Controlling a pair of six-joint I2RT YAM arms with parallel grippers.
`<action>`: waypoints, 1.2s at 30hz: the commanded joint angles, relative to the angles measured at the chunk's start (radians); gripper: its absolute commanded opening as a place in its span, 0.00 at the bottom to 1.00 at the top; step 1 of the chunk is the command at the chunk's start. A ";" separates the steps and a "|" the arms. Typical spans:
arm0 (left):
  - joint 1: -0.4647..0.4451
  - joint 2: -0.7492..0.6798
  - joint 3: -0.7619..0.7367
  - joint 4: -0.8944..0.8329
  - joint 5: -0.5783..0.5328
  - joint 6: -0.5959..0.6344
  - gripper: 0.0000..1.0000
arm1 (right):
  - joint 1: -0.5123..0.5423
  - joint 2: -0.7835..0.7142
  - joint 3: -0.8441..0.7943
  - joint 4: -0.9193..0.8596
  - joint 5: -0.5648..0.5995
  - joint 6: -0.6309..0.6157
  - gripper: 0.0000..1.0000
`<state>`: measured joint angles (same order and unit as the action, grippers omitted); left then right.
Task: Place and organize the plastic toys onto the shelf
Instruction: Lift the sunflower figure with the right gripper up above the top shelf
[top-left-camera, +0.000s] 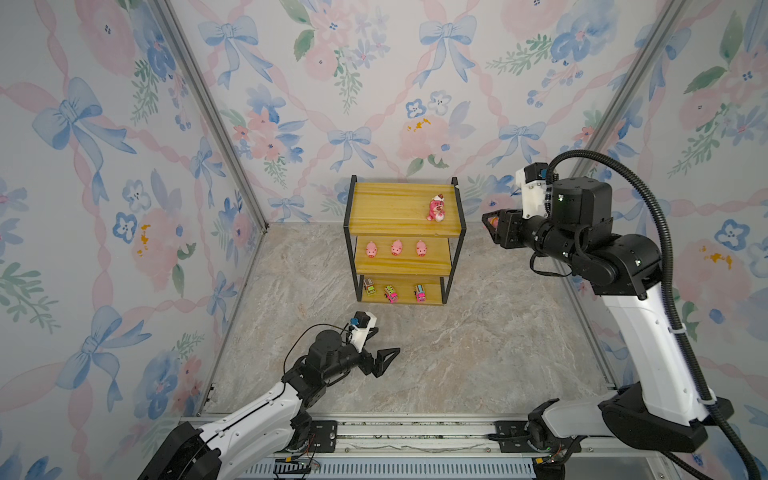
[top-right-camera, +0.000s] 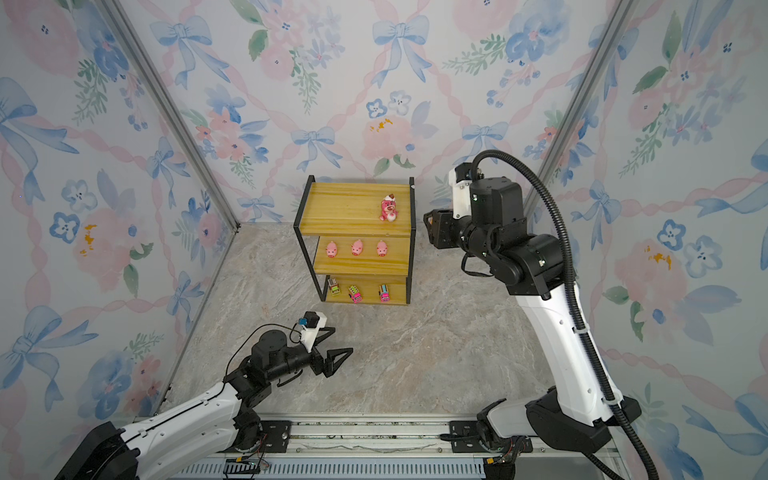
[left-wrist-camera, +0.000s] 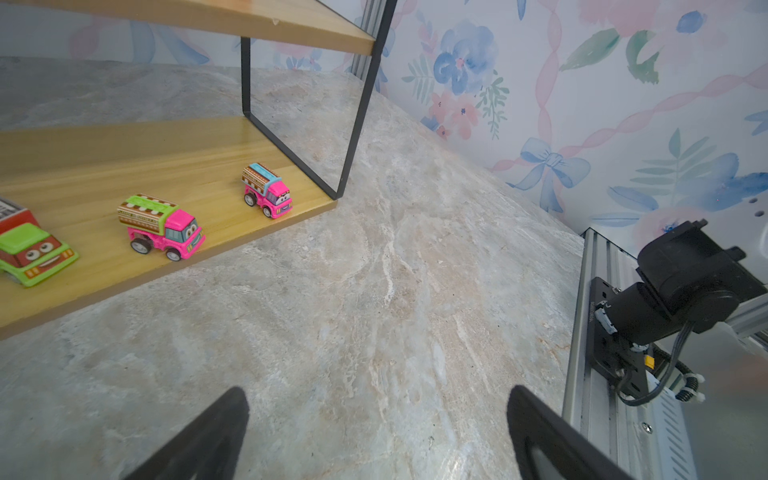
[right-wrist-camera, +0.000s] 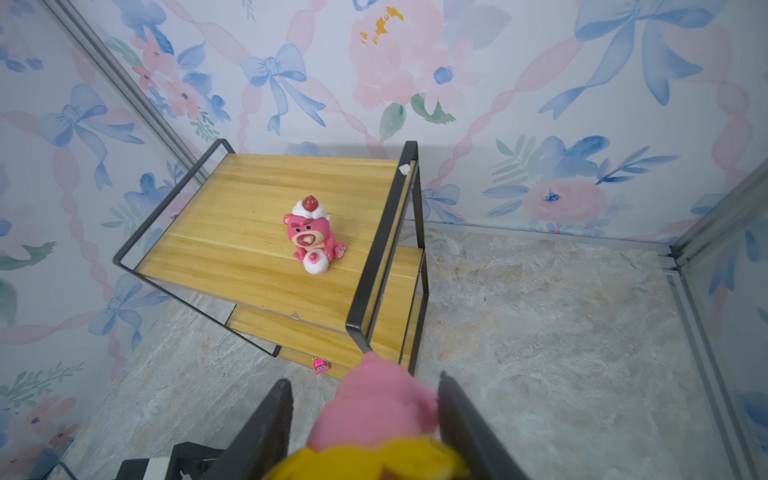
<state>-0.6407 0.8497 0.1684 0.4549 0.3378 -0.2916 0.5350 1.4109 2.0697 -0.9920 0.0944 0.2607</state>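
At the left, our left pincer (top-left-camera: 387, 341) hangs open and empty over the desk (top-left-camera: 478, 353), in front of the shelf (top-left-camera: 390, 208). On the shelf we see three toy vehicles (top-left-camera: 390, 294) on the bottom board, three pink pigs (top-left-camera: 396, 247) on the middle one, and a pink bear (top-left-camera: 436, 209) on the right of the top. Just right of it, our right pincer (top-left-camera: 490, 226) grips the sunflower bear (right-wrist-camera: 374, 403) off the desk.

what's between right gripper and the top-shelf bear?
Only the shelf's black side rail and bare board, seen in the right wrist view, between right gripper and seated bear.
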 joint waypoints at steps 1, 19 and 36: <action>0.006 -0.012 -0.004 -0.005 0.006 0.003 0.98 | 0.059 0.058 0.054 0.010 -0.001 -0.021 0.35; 0.006 -0.041 -0.011 -0.005 0.013 0.006 0.98 | 0.203 0.527 0.510 0.063 -0.026 -0.026 0.32; 0.007 -0.054 -0.024 -0.010 0.008 0.025 0.98 | 0.255 0.649 0.513 0.187 -0.018 -0.003 0.32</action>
<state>-0.6407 0.8116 0.1654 0.4545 0.3408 -0.2905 0.7742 2.0510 2.5782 -0.8631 0.0608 0.2420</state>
